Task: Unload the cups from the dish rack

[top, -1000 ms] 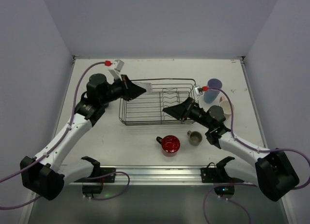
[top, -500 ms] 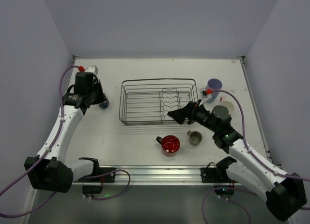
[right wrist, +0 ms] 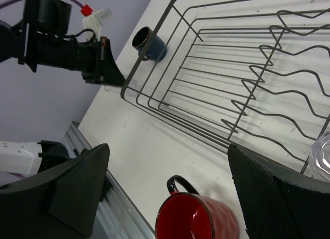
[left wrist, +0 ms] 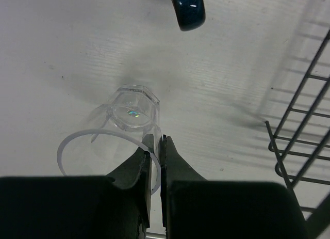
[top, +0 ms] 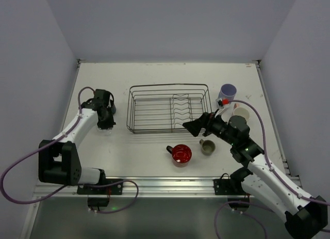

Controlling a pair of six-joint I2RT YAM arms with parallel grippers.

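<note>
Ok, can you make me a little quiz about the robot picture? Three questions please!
1. True or false: the red mug sits inside the dish rack.
2. What is the left end effector pinching? A) the clear glass B) the dark blue cup C) the olive cup
3. Fill in the word: the right end effector is ____ (open or shut).

Key: 1 false, because the mug stands on the table in front of the rack. 2 A, because it grips the glass by its rim. 3 open, with nothing held between its fingers.
</note>
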